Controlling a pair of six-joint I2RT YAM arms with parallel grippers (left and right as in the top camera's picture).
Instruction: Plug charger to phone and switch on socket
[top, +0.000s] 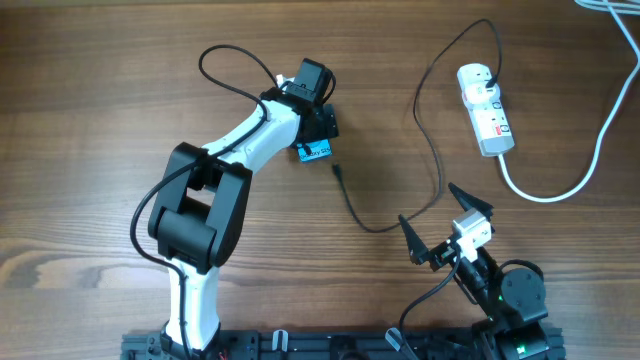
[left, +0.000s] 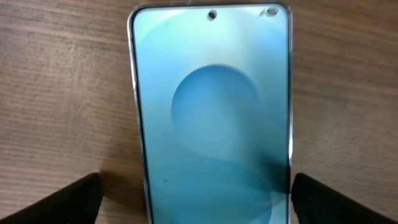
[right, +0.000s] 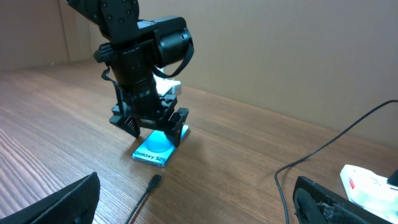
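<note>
Teal-screened phone (left: 211, 106) is lying flat at centre frame under the left gripper (left: 196, 190), its jaws standing wide either side.

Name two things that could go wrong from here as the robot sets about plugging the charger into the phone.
1. The left jaws stand open astride the phone, which lies flat on the table; closing off-centre could skid or twist it.
2. The charger's cable runs close by the right jaws on its way to the socket; a reach toward that might snag the cable and drag the plug tip away.
</note>
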